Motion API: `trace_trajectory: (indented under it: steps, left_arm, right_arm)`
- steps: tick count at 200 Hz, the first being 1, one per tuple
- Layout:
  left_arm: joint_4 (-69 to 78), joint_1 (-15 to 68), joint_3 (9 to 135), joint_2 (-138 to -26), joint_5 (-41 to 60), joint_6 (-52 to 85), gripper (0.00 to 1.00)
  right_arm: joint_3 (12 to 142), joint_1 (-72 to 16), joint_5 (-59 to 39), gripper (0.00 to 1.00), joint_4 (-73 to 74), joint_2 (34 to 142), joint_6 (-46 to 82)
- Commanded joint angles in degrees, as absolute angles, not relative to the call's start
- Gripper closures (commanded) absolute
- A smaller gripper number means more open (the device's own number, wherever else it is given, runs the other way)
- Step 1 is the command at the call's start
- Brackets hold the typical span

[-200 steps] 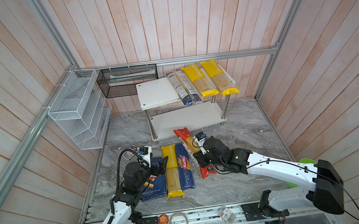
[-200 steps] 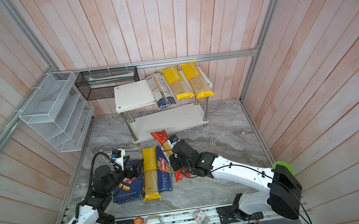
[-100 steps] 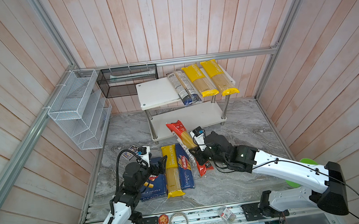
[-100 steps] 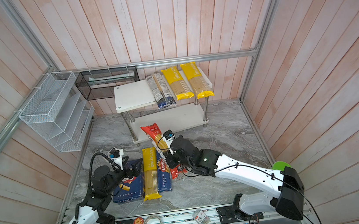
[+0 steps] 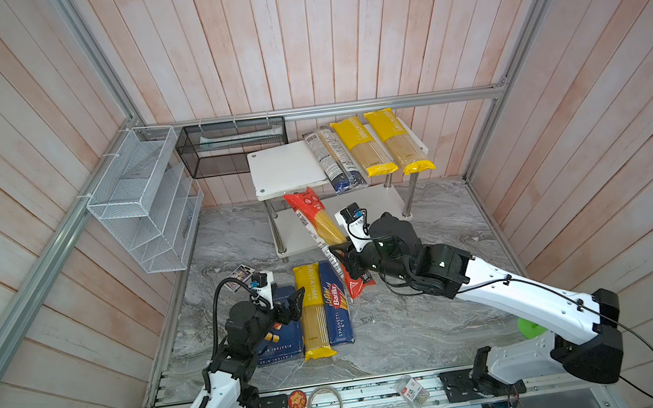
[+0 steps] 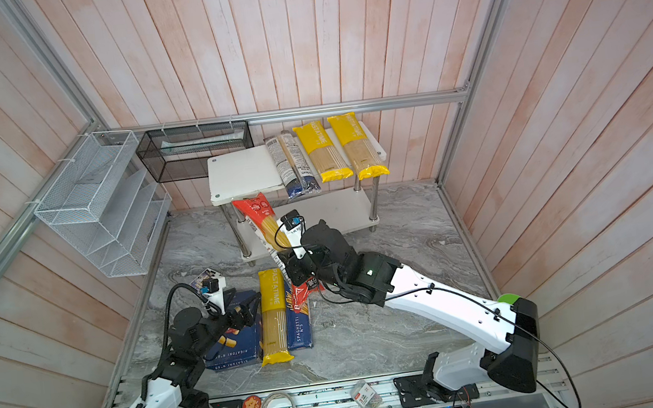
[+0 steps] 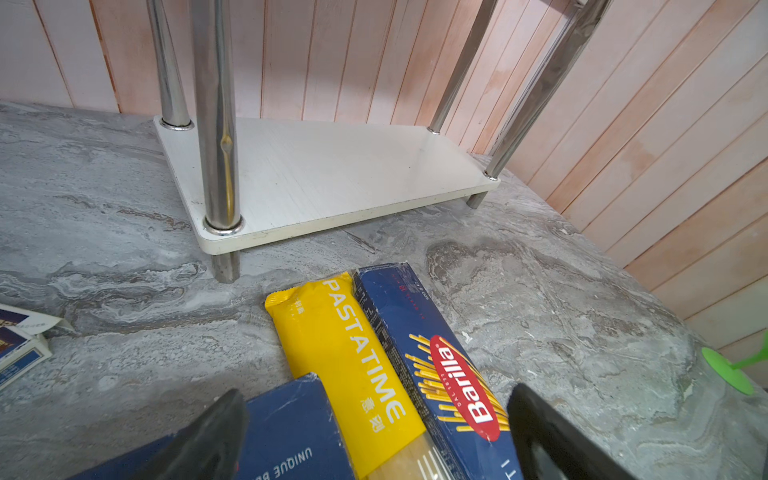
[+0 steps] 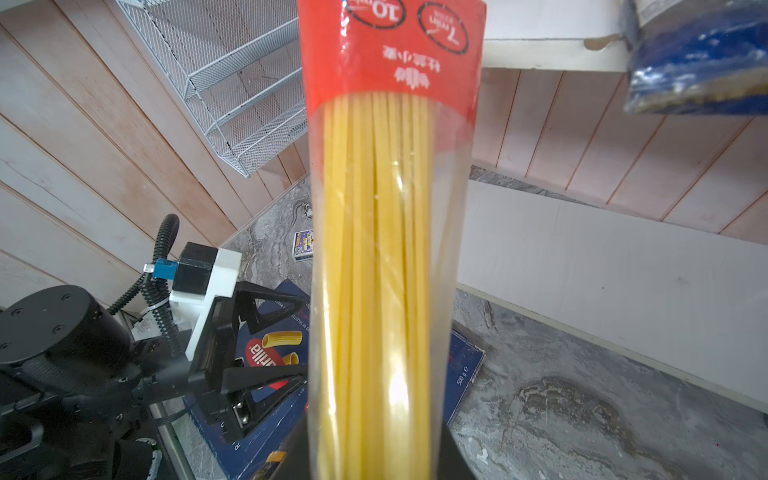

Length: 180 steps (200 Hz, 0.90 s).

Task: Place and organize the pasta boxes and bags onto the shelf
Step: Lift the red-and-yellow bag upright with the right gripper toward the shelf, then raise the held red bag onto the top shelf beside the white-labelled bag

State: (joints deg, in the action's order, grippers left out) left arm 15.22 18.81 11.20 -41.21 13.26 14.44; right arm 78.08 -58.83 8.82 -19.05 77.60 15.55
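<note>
Glossy red spaghetti bag (image 5: 321, 226), long, clear-windowed, pinched in right hand (image 5: 346, 261); left hand (image 7: 376, 415) spread over flat blue cardboard box (image 5: 278, 346).

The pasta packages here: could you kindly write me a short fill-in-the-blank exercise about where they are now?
1. The right gripper is shut on the ___ spaghetti bag.
2. The top board of the shelf carries ___ bags.
3. On the table, the yellow bag lies between the rigatoni box and the ___ box.
4. The jaws of the left gripper stand ___.
Missing words: red; three; spaghetti; open.
</note>
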Motion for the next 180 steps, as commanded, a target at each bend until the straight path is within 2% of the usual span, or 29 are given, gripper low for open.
trace_trajectory:
  steps: [1,90,180]
  left_arm:
    - [17.1,18.9,10.6,-41.6,14.7,14.3,0.00]
    - [17.3,19.0,10.7,-41.9,15.6,14.1,0.01]
    - [17.4,19.0,10.7,-42.4,15.7,14.1,0.00]
  right_arm:
    - [84.1,-59.1,10.7,0.77,-12.7,78.4,13.2]
    - [100.2,-58.8,13.9,0.78,-15.9,87.6,9.2]
    - [113.9,-54.3,11.4,0.78,-18.8,96.7,7.7]
